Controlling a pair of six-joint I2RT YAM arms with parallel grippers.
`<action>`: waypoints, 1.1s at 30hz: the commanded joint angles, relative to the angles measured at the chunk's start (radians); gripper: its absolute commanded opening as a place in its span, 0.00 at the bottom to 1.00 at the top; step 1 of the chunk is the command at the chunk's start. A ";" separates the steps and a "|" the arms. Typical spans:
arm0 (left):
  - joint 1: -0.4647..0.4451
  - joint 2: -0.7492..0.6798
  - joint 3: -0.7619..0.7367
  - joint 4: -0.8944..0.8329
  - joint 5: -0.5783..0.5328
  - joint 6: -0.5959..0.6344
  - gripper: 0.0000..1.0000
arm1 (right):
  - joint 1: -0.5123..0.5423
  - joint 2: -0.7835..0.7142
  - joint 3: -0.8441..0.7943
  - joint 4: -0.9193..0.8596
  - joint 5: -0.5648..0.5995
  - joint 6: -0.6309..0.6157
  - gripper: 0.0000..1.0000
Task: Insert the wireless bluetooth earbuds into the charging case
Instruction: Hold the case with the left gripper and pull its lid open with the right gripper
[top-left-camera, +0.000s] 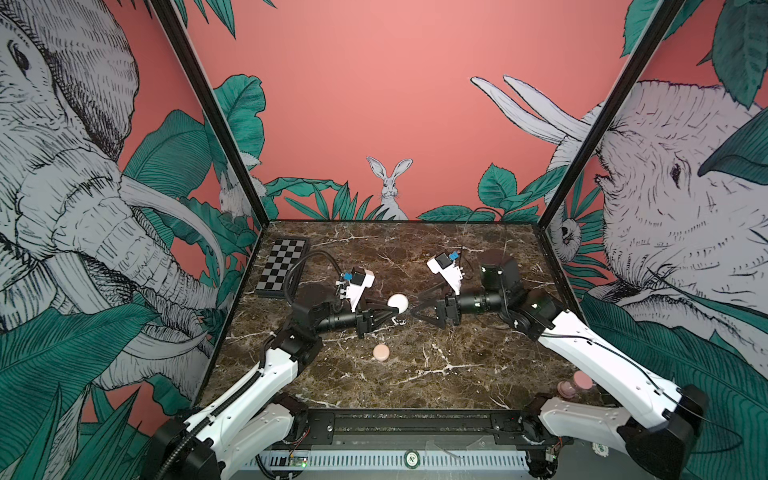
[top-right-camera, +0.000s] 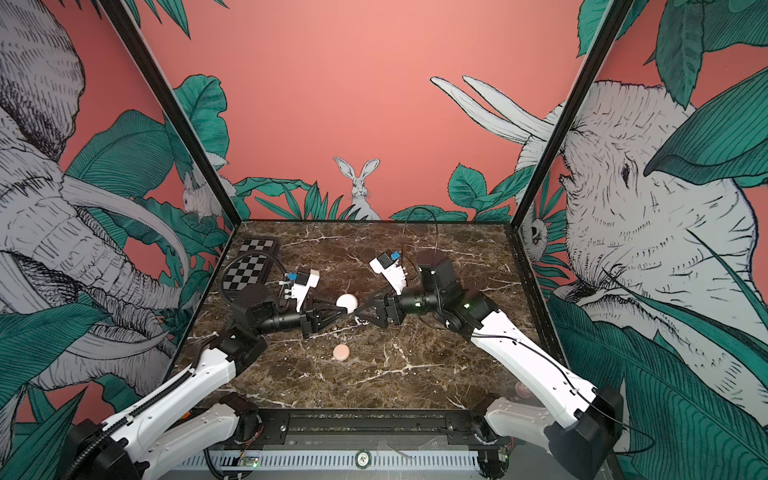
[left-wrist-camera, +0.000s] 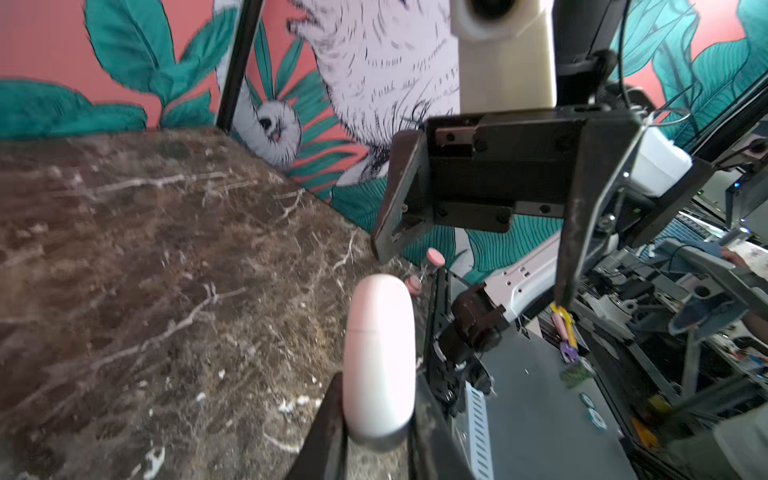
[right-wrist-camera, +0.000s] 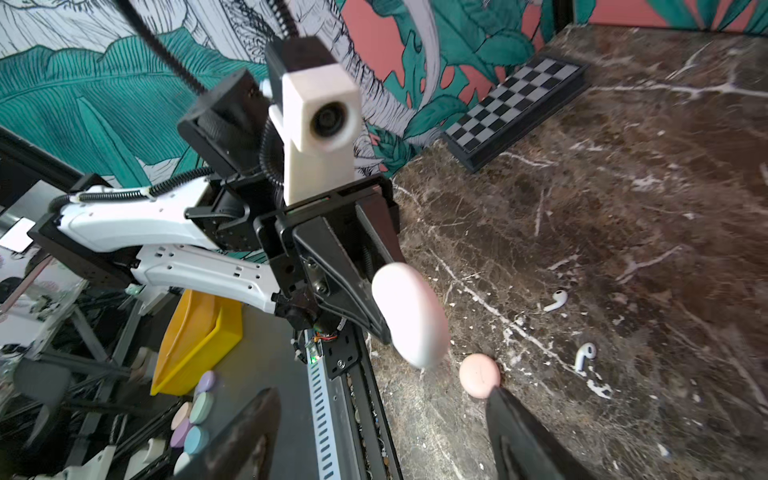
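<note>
Marble tabletop (top-left-camera: 415, 374), left fingers (left-wrist-camera: 328, 432) horizontal, pinching case (left-wrist-camera: 378, 357)

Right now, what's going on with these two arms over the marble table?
The left gripper is shut on a white round charging case, holding it above the marble table; its lid looks closed. The right gripper faces it, open and empty. Two white earbuds lie loose on the table, not yet in a case. A pink case sits nearer the front.
</note>
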 joint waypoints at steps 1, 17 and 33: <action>-0.003 -0.010 -0.054 0.285 -0.051 -0.047 0.00 | 0.006 -0.049 0.002 0.017 0.109 -0.079 0.89; -0.011 0.016 -0.138 0.463 0.004 -0.136 0.00 | 0.297 -0.008 0.100 -0.110 0.669 -0.348 0.95; -0.063 0.016 -0.134 0.423 0.027 -0.100 0.00 | 0.340 0.052 0.143 -0.101 0.857 -0.359 0.95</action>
